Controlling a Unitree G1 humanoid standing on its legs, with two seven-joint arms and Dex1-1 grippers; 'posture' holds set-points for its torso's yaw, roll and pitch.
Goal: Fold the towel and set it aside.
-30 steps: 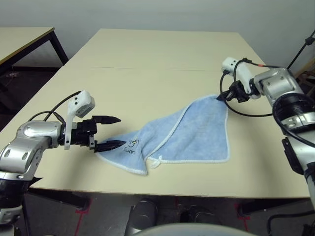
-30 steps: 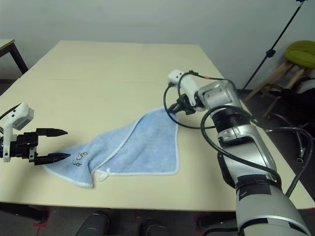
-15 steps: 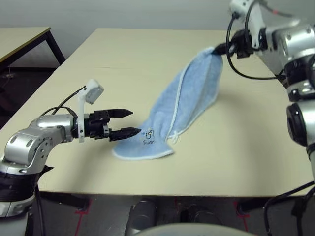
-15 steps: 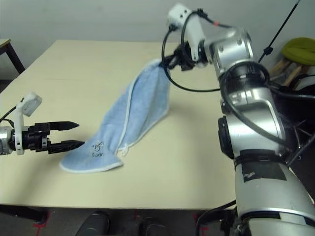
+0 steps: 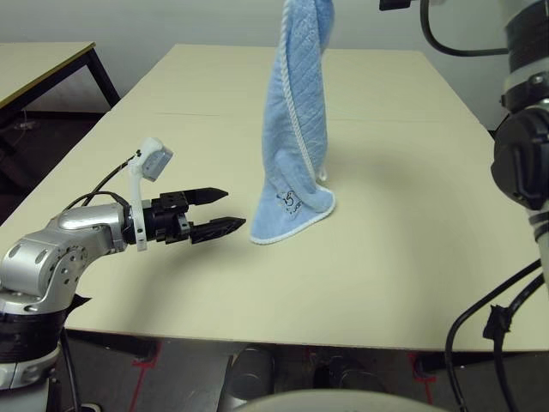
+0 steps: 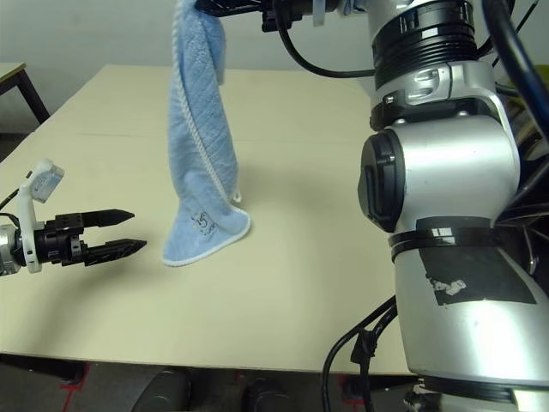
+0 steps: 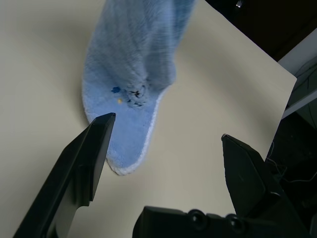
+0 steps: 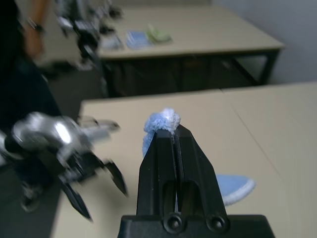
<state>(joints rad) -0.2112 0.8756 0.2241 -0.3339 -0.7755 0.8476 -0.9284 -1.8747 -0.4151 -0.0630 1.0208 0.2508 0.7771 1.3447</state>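
The light-blue towel (image 5: 302, 120) hangs from above as a long twisted drape. Its lower corner with the small logo (image 5: 285, 201) rests on the table (image 5: 403, 257). My right gripper (image 8: 174, 138) is raised high over the table and shut on the towel's top corner (image 8: 162, 122). My left gripper (image 5: 225, 211) is open, low over the table just left of the towel's bottom end, fingertips (image 5: 237, 226) a short gap from the cloth. In the left wrist view the towel's logo corner (image 7: 128, 124) lies between and beyond the open fingers (image 7: 94, 148).
A second table (image 5: 39, 69) stands at the far left. In the right wrist view more tables (image 8: 198, 34) with small items and a person (image 8: 25, 59) are behind. A green stool (image 6: 536, 17) and a stand are at the far right.
My right gripper has lifted the towel's corner much higher, so the cloth now hangs almost vertically with only its logo end on the table. The left gripper stayed open, roughly in place.
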